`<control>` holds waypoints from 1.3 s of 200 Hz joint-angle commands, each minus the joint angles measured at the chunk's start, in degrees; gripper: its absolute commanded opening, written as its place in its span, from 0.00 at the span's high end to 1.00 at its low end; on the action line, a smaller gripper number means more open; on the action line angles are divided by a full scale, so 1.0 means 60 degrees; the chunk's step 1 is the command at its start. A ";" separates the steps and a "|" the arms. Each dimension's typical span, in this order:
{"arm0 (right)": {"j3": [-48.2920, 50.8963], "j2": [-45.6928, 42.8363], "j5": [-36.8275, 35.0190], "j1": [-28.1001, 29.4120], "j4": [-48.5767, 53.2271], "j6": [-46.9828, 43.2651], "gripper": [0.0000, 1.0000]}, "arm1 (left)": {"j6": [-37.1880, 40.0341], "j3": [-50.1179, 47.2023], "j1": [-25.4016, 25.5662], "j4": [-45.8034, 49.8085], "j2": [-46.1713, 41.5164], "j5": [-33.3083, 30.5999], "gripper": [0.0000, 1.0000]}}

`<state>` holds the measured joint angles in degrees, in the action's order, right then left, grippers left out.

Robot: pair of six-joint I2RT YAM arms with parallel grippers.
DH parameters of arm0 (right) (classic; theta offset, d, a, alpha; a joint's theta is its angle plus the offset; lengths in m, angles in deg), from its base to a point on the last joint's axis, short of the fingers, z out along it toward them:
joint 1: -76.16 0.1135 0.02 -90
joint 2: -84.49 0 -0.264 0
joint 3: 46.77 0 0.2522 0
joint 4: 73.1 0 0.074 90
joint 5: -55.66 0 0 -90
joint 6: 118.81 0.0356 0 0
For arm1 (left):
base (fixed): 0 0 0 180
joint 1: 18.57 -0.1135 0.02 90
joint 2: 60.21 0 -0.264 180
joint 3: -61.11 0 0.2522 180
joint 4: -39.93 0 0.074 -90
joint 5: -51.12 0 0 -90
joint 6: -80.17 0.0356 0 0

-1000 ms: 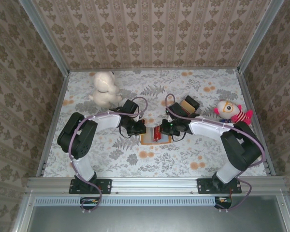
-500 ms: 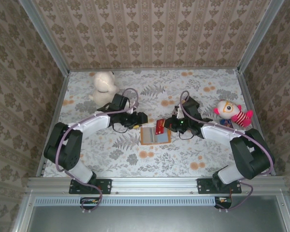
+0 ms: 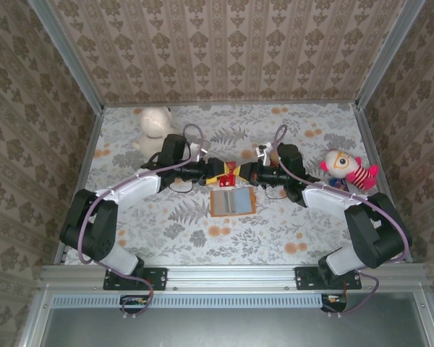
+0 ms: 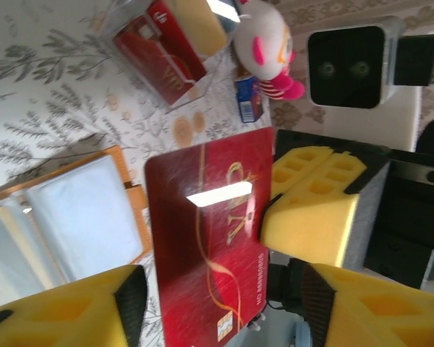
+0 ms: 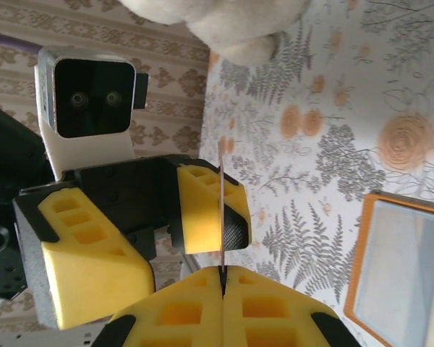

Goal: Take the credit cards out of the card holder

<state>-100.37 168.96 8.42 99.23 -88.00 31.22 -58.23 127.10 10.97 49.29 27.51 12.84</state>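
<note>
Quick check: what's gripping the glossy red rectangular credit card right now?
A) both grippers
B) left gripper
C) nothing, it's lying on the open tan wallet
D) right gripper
D: the right gripper is pinched shut on the edge of the glossy red rectangular credit card, while the left gripper stands open, spread wider than the card.

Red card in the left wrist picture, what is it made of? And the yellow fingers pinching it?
The credit card looks like thin glossy plastic: a bright light streak reflects off it. The yellow fingers look matte, with moulded hollow pockets, maybe foam or soft plastic; I can't tell which.
</note>
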 commanded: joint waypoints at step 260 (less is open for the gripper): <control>-0.1694 -0.0411 -0.1386 -0.0322 0.3842 -0.3567 1.00 | -0.0611 -0.1208 -0.1637 -0.0250 -0.0971 -0.0346 0.48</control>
<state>-102.71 172.65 7.77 97.81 -93.88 33.54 -64.86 121.33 4.24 42.67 23.71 13.89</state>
